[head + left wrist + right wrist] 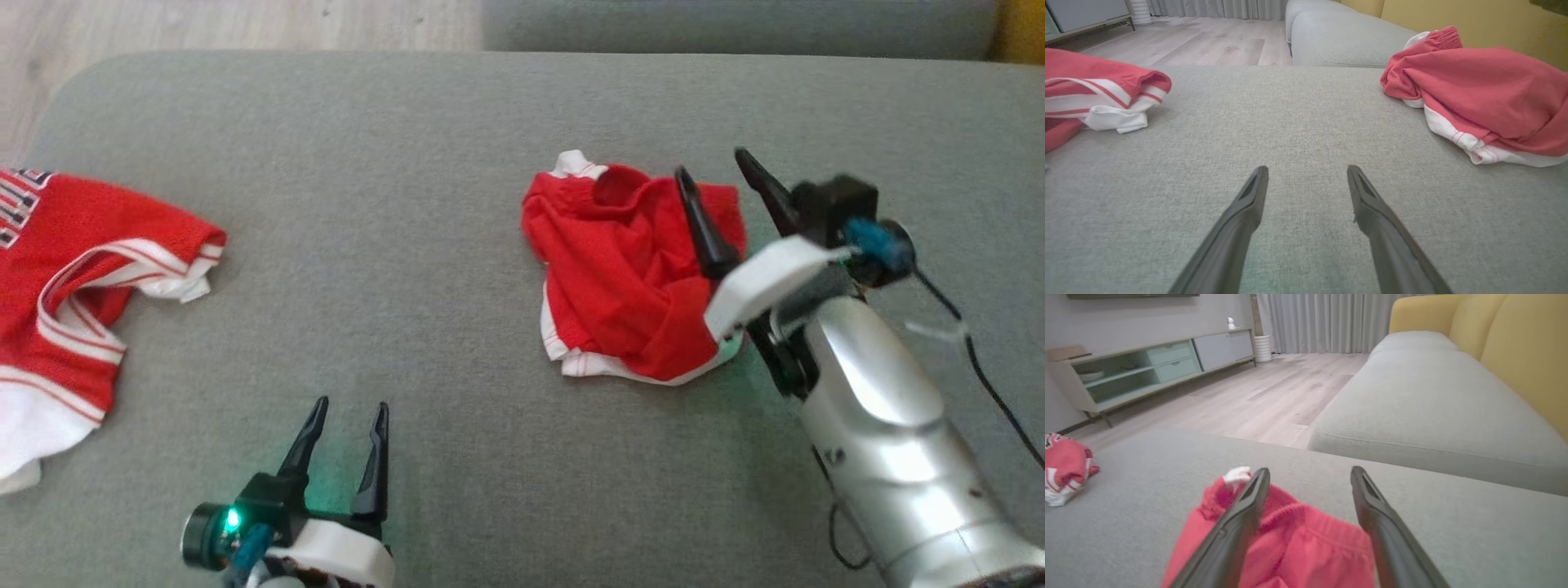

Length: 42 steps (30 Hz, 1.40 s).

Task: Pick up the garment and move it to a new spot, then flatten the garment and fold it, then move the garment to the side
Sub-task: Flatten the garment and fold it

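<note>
Garment [629,273] lies crumpled just beneath right end effector [712,162], fingers spread wide, holding nothing.

- My right gripper [712,162], right of frame: two long dark tapered fingers on a white mount [767,278]; teal connector [869,241] beside it
- Its forearm [890,441]: glossy silver; a thin black cable [984,376] alongside
- My left gripper [352,403], lower left: matching dark fingers; green light [233,517] glowing
</note>
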{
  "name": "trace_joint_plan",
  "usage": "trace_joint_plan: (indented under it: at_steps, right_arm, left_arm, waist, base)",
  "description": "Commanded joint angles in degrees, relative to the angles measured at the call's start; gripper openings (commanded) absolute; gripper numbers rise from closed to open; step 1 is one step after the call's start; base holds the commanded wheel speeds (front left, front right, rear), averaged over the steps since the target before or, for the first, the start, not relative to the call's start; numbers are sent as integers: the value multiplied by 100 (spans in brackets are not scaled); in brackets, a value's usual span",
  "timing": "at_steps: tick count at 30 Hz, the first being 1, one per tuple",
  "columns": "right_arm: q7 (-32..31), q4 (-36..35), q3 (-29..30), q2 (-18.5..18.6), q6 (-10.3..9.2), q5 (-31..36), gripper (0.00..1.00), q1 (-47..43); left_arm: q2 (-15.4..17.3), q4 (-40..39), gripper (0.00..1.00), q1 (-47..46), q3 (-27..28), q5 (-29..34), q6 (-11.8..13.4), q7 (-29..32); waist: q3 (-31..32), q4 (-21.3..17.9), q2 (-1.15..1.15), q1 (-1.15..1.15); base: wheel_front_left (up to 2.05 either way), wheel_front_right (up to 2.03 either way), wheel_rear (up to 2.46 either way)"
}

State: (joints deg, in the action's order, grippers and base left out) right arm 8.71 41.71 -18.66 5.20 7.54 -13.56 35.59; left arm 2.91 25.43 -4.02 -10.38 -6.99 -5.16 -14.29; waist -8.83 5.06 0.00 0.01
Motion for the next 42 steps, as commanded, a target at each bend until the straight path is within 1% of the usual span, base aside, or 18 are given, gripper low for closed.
trace_joint_plan:
  at_steps: [1, 7, 8, 11, 16, 23, 24, 25, 26, 30, 33, 35, 38, 42]
  right_arm:
    - [-124, -78, -221, -112, -5, -339, 100, 234]
    - [-680, 94, -579, -217, -5, -1862, 100, 439]
    - [-770, 78, -664, -226, -5, -2338, 100, 441]
    - [-811, -10, -858, -229, -5, -2927, 100, 448]
    - [-769, 88, -1074, -231, -5, -3421, 100, 533]
    - [-571, 473, -1110, -232, -5, -3689, 100, 783]
    - [-528, 528, -1120, -232, -5, -3725, 98, 831]
    - [-474, 576, -1132, -232, -5, -3751, 41, 884]
    - [-379, 614, -1136, -232, -5, -3754, 0, 947]
    - [39, 830, -1063, -228, -5, -3672, 0, 1305]
    - [350, 775, -1050, -228, -5, -3548, 0, 1772]
    - [486, 561, -1066, -230, -5, -3554, 0, 2101]
    - [584, 2, -1264, -231, -5, -3714, 0, 2515]
    - [622, -687, -1603, -231, -5, -3898, 0, 2827]
  left_arm:
    - [1, -125, 100, -237, 91, 28, -40, -71]
    - [-1, -84, 100, -330, -132, -126, -31, -71]
    - [-2, -80, 100, -342, -207, -150, -32, -71]
    - [-2, -76, 100, -348, -282, -172, -23, -71]
    - [-2, -52, 100, -363, -338, -207, -2, -71]
    - [-2, -17, 100, -405, -500, -191, -25, -71]
    - [-2, -9, 100, -409, -544, -194, -32, -71]
    - [-2, 6, 100, -413, -595, -187, -43, -71]
    - [-2, 13, 100, -413, -641, -195, -50, -71]
    - [-2, -46, 100, -378, -846, -244, -63, -71]
    - [-2, -45, 100, -302, -995, -262, -64, -71]
    - [-3, -16, 100, -249, -1064, -289, -67, -71]
    - [-3, 2, 100, -161, -1072, -316, -34, -71]
    - [-3, -6, 100, -10, -968, -268, 17, -71]
  waist:
    - [-71, 135, 0, -1]
    - [-155, 426, 0, -1]
    - [-191, 515, 0, -1]
    - [-237, 621, 0, -1]
    - [-286, 738, 0, -1]
    - [-372, 849, 0, -1]
    - [-386, 868, 0, -1]
    - [-401, 889, 0, -1]
    - [-414, 910, 0, -1]
    - [-376, 1028, 0, -1]
    - [-268, 1137, 0, -1]
    - [-162, 1204, 0, -1]
    - [2, 1231, 0, -1]
    - [171, 1063, 0, -1]
  base:
    - [0, 0, 0]
    - [0, 0, 0]
    - [0, 0, 0]
    - [0, 0, 0]
    - [0, 0, 0]
    - [0, 0, 0]
    - [0, 0, 0]
    - [0, 0, 0]
    - [0, 0, 0]
    - [0, 0, 0]
    - [0, 0, 0]
    - [0, 0, 0]
    - [0, 0, 0]
    - [0, 0, 0]
